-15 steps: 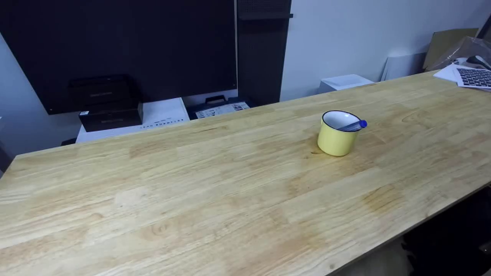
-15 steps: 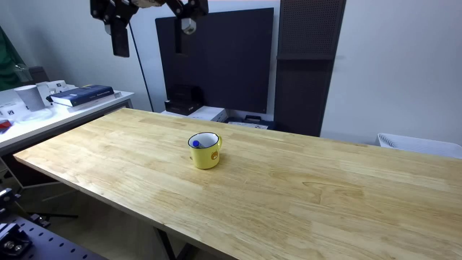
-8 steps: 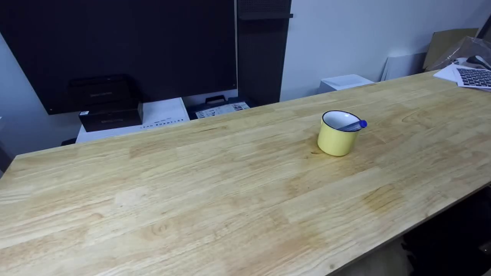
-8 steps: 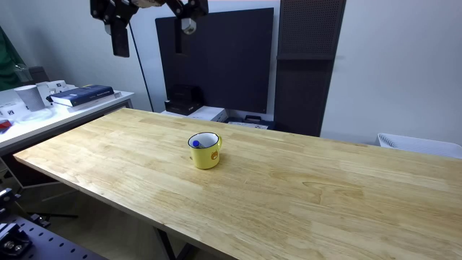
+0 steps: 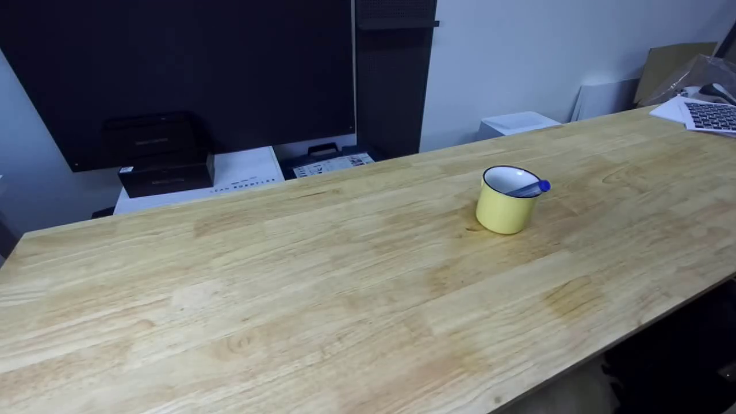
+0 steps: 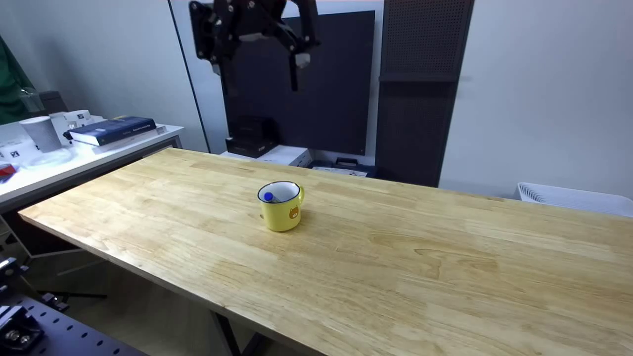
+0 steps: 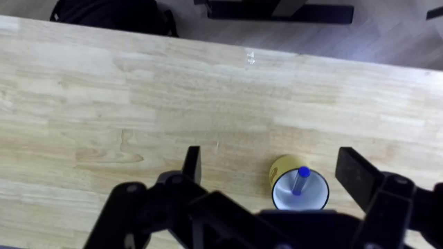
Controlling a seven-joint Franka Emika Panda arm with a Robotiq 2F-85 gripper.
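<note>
Pincer (image 6: 262, 90) open, jaws standing wide; I read this in an exterior view and again in the wrist view. It hangs in the air well above the table (image 6: 445, 277). Nearest thing to it there: a yellow mug (image 6: 278, 218), upright on the wood, dark rim, white inside. By the wrist view, the mug sits below the jaws and shows in the gap between them, closer to the jaw at picture right. In an exterior view I can make out its handle and a small brown bear face on its side.

Pen (image 7: 300, 181) with a blue cap: stands tilted inside the mug, cap end up; I see the cap by the rim in both exterior views.

Surroundings: large black board (image 5: 201, 69) behind the table. In front of it, a dark box (image 5: 167, 179) on a white box (image 5: 247, 167), a black case (image 5: 330, 163) just beside. On a white desk (image 6: 170, 130) I note a thick blue book (image 6: 116, 128) and a grey cup (image 6: 42, 134).
</note>
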